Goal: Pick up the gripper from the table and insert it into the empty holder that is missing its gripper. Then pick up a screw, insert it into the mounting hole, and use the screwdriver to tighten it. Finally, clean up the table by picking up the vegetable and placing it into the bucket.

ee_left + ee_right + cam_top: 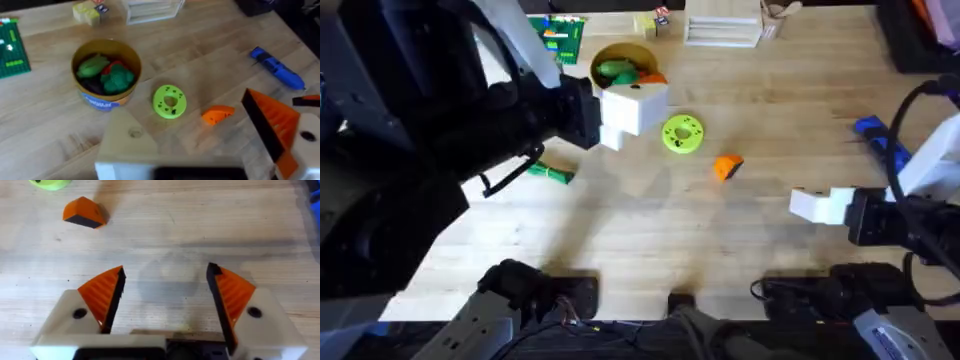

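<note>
From overhead, the small orange wedge-shaped plastic gripper piece lies on the pale wooden table, between the two arms and clear of both. The left gripper, a white angular block on a dark arm, hangs beside the round tan-yellow bucket; how its jaws stand cannot be told from here. The right gripper sits well to the right of the wedge. A thin green stalk-like toy vegetable lies under the left arm, and the bright blue pen-shaped screwdriver lies near the right edge.

In the left wrist view, one white finger block, the holder, has a bare face with a round hole, while the other finger carries a ribbed orange pad. The jaws stand wide apart, empty. The wedge lies beyond them, just beside a yellow-green round disc.

In the right wrist view, two ribbed orange pads stand well apart with nothing between them; the wedge lies ahead, off to one side.
</note>
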Controlling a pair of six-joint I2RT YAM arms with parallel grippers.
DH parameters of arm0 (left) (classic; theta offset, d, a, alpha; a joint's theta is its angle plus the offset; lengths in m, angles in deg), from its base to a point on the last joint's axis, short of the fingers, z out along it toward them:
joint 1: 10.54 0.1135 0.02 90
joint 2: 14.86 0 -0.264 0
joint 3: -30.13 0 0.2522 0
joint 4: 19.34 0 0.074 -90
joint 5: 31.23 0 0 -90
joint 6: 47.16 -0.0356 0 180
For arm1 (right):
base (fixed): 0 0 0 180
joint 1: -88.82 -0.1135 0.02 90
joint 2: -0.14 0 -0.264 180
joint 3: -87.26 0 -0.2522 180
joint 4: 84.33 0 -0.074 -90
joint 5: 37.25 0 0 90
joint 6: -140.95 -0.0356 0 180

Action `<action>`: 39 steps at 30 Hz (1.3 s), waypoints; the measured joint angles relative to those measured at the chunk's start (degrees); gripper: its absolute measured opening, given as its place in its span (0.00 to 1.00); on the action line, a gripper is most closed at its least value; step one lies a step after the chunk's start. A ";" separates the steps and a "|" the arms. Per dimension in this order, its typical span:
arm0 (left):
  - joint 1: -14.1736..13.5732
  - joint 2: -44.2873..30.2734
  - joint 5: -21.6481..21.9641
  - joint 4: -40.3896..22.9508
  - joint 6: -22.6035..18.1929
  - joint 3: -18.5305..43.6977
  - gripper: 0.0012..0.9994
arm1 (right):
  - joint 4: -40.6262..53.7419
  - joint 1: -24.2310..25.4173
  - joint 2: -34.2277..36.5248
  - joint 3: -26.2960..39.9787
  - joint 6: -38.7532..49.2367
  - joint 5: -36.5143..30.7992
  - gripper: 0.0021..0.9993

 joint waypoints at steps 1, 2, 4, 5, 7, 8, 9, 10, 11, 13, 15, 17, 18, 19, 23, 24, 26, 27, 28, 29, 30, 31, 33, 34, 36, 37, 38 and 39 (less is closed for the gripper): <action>-0.76 0.79 0.00 -0.19 -0.12 0.03 1.00 | 0.04 -0.01 0.00 0.00 0.00 0.00 0.99; -1.14 1.42 -0.01 -0.65 -0.12 0.03 0.99 | 0.07 0.01 0.00 0.00 0.00 0.01 0.99; -1.21 1.96 -0.26 -1.70 0.56 0.03 0.99 | 0.04 -0.01 0.00 0.00 0.00 -0.01 0.99; -1.21 1.96 -0.63 -1.92 1.46 0.03 0.99 | 0.07 -0.01 0.00 0.00 0.00 -0.01 0.99; -1.21 1.82 -1.21 -2.02 3.47 0.03 0.99 | 0.05 0.00 0.00 0.00 0.00 0.00 0.99; -1.21 1.71 -1.36 -2.07 4.25 0.03 0.99 | 0.07 0.01 0.00 0.00 0.00 0.01 0.99; -1.21 1.68 -1.41 -2.19 4.73 0.03 0.99 | 0.04 0.01 0.00 0.00 0.02 -0.01 0.99; -1.21 1.70 -1.45 -2.36 5.32 0.03 0.99 | 0.06 -0.01 0.00 0.00 0.00 0.01 0.99; -1.21 1.68 -1.55 -2.38 5.55 0.03 0.99 | 0.04 0.00 0.00 0.00 0.00 0.01 0.99; -1.21 1.68 -1.61 -2.38 5.05 0.03 0.99 | 0.04 0.01 0.00 0.00 0.02 0.01 0.99; -1.22 1.68 -1.65 -2.25 2.98 0.03 1.00 | 0.04 0.00 0.00 0.00 0.00 -0.01 0.99; -1.29 1.55 -1.74 -1.69 -0.26 0.03 0.99 | 0.07 0.01 0.00 0.00 0.00 -0.01 0.99; -1.41 1.46 -1.76 -1.17 -1.86 0.03 0.99 | 0.04 0.01 0.00 0.00 0.00 -0.01 0.99; -1.57 1.47 -1.78 -0.40 -3.66 -0.02 0.99 | 0.04 0.00 0.00 0.00 0.00 0.00 0.99; -1.82 1.49 -1.86 3.08 -8.39 -1.24 0.99 | 0.04 0.01 0.00 0.00 0.00 0.00 0.99; -1.82 1.50 -1.89 4.00 -9.12 -2.00 0.99 | 0.07 0.01 0.00 0.00 0.00 -0.01 0.99; -1.91 1.68 -2.18 6.98 -10.62 -4.54 0.99 | 0.06 0.01 0.00 0.00 0.01 -0.01 0.99; -2.08 1.95 -2.32 9.22 -11.46 -6.34 0.99 | 0.05 0.01 0.00 0.00 0.00 0.01 0.99; -2.29 2.38 -2.49 11.43 -12.13 -8.18 0.99 | 0.04 0.01 0.00 0.00 0.02 -0.01 0.99; -2.63 3.09 -2.65 14.26 -12.80 -10.43 0.99 | 0.04 0.01 0.00 0.00 0.01 0.00 0.99; -3.02 4.17 -2.70 17.03 -13.37 -12.92 0.99 | 0.05 -0.01 0.00 0.00 0.00 0.01 0.99; -3.48 5.63 -2.83 20.35 -13.80 -15.81 0.99 | 0.04 -0.01 0.00 0.00 0.00 -0.01 0.99; -4.25 9.00 -2.88 25.90 -14.46 -21.10 0.99 | 0.04 -0.01 0.00 0.00 0.00 -0.01 0.99; -4.63 11.01 -2.92 28.67 -14.63 -23.91 0.99 | 0.05 0.01 0.00 0.00 0.00 -0.01 0.99; -5.33 15.08 -2.90 33.31 -15.01 -29.24 0.99 | 0.04 0.00 0.00 0.00 0.02 0.00 0.99; -5.64 17.07 -2.90 35.41 -15.16 -31.72 0.99 | 0.07 -0.01 0.00 0.00 0.00 0.01 0.99; -5.95 18.80 -2.90 37.29 -15.27 -33.93 0.99 | 0.04 0.00 0.00 0.00 0.00 0.01 0.99; -6.23 20.73 -2.90 38.94 -15.40 -36.26 0.99 | 0.04 -0.01 0.00 0.00 0.00 -0.01 0.99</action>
